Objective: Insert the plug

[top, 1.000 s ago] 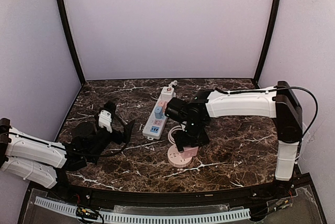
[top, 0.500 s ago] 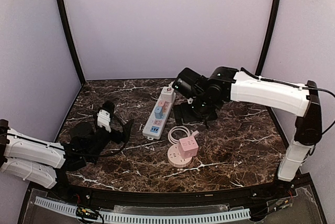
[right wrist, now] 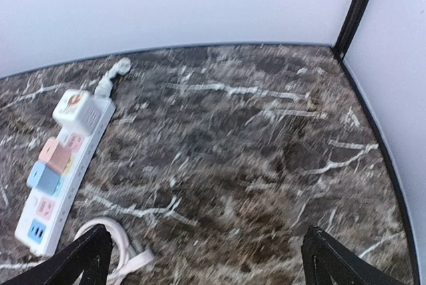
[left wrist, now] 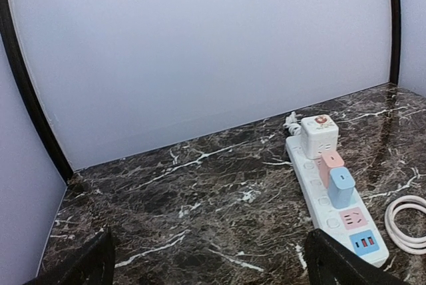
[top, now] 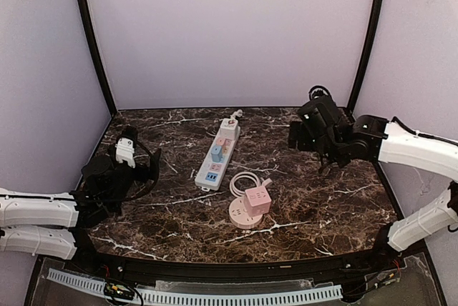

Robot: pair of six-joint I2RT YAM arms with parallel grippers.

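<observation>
A white power strip (top: pixel 215 159) (left wrist: pixel 307 182) (right wrist: pixel 46 208) lies mid-table. A white cube adapter (top: pixel 229 126), a pink plug (top: pixel 222 141) (left wrist: pixel 331 165) and a blue plug (top: pixel 216 151) (left wrist: pixel 341 186) are seated in it. In front of it a pink cube (top: pixel 257 200) stands on a round pink base (top: pixel 240 216), with a coiled white cable (top: pixel 243 177) (right wrist: pixel 116 228) behind. My left gripper (top: pixel 147 170) (left wrist: pixel 210 272) is open over bare table, left of the strip. Far to the right, my right gripper (top: pixel 308 141) (right wrist: pixel 210 268) hangs open and empty.
The dark marble table (top: pixel 315 206) ends at pale walls behind and on both sides, with black corner posts (top: pixel 89 34) (top: pixel 368 34). The strip's short cord stub (top: pixel 237 113) points at the back wall.
My right gripper has let go at the pink cube, opened, and swung up and away to the right. The left arm has drawn back to the left.
</observation>
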